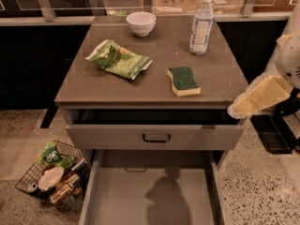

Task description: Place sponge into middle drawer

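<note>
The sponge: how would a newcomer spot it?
On the grey cabinet top, the sponge lies front right, nearer than the water bottle. The gripper hangs beyond the top's right edge, apart from it. Unlike the crumpled snack bag, it's a small wavy block, green over yellow.

On the counter point(93, 86) I count one sponge point(183, 81), one snack bag point(119, 59), one white bowl point(141, 23) and one water bottle point(201, 25). Two drawers are open: one top drawer point(108, 137) with a single black handle point(156, 138), and one drawer point(117, 196) below it. One wire basket point(35, 172) sits on the floor. One gripper point(260, 97) hangs by the counter's right corner.
</note>
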Controlling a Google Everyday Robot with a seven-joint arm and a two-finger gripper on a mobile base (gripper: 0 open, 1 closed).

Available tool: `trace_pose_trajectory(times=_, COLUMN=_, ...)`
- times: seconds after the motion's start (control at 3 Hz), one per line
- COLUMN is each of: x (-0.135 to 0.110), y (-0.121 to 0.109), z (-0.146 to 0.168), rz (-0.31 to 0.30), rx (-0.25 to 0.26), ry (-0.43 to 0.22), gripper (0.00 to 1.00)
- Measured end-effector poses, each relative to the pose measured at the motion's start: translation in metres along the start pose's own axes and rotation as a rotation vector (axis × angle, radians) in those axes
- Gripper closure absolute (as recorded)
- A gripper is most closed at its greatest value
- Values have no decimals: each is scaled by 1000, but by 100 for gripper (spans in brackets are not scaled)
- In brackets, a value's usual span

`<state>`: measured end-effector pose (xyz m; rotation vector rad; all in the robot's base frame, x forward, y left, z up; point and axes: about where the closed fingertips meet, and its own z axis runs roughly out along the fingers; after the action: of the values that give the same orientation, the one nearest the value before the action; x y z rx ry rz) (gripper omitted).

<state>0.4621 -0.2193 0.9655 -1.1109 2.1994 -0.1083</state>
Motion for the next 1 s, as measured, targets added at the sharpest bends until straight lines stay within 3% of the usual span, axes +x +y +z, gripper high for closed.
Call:
trace_pose_trajectory(times=0.33, x=3, y=6, z=46, rz=153, rx=-11, ry=-100, gripper=0)
trace_pose_trajectory(times=0.67, x=-12, y=-4, z=71, rz=207, rx=27, ry=-214, gripper=0)
trace_pose_trajectory(times=1.0, x=-38, y=-30, z=81, rz=218, rx=108, ry=-348, gripper=0)
